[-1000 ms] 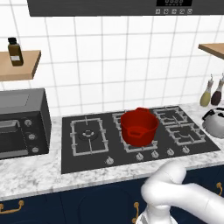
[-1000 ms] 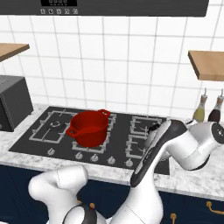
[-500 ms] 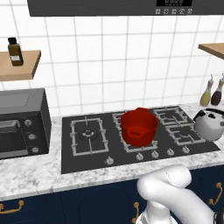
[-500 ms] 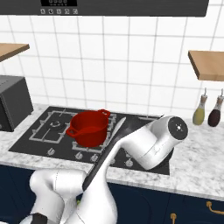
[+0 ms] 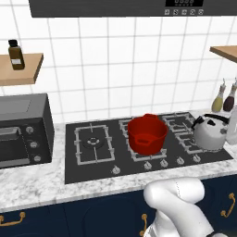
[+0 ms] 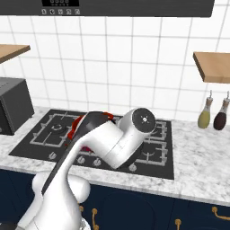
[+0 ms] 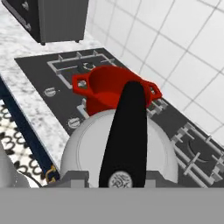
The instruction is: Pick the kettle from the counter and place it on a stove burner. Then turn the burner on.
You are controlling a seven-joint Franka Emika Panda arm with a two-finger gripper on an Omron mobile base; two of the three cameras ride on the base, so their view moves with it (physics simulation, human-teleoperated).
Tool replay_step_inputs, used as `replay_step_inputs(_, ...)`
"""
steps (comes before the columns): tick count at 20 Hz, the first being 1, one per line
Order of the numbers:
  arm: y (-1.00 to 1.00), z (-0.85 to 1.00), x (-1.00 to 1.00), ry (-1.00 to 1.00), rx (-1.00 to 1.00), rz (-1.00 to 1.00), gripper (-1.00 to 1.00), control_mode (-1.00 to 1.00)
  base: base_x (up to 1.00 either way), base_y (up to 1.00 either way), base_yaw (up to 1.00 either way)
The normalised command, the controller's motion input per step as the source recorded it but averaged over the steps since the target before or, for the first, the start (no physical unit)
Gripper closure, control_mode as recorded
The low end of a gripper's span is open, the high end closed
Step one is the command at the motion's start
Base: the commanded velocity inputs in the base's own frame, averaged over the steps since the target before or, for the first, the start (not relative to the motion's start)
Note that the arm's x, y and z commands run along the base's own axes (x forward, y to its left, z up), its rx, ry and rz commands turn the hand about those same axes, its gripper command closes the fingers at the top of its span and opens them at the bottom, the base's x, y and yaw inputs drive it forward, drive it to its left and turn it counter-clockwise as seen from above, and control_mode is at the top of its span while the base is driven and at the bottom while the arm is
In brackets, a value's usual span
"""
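The silvery kettle [image 5: 210, 134] with its black handle hangs over the smaller paired grates at the right end of the black cooktop. In the hand view its dome [image 7: 87, 148] and handle [image 7: 127, 131] fill the foreground, and my gripper [image 7: 120, 179] is shut on the handle's base. The large single stove burner [image 5: 94, 142] lies at the cooktop's left end, beyond the red pot [image 7: 109, 89] in the hand view. Speckled counter [image 5: 32, 185] frames the cooktop. In the right base view my arm hides the kettle.
The red pot [image 5: 147, 134] stands on the middle grates between kettle and large burner. Knobs [image 5: 115, 170] line the cooktop's front edge. A dark oven [image 5: 23, 129] sits on the left counter. Two bottles [image 6: 205, 117] stand at the right wall, under a wooden shelf [image 6: 213, 67].
The kettle has travelled left in my grip, from the counter at the right edge to above the cooktop's right grates. My arm has swung left across the right base view.
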Motion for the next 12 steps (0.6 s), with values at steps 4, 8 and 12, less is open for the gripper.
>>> replay_step_inputs(4,1.0,0.0,0.0,0.05,0.0,0.03,1.0,-1.0,0.0,0.0,0.0)
replay_step_inputs(8,0.96,0.13,0.0,0.09,0.01,0.02,1.0,-1.0,0.0,0.0,0.0)
replay_step_inputs(12,0.95,0.18,0.0,0.13,0.04,0.03,1.0,-1.0,0.0,0.0,0.0)
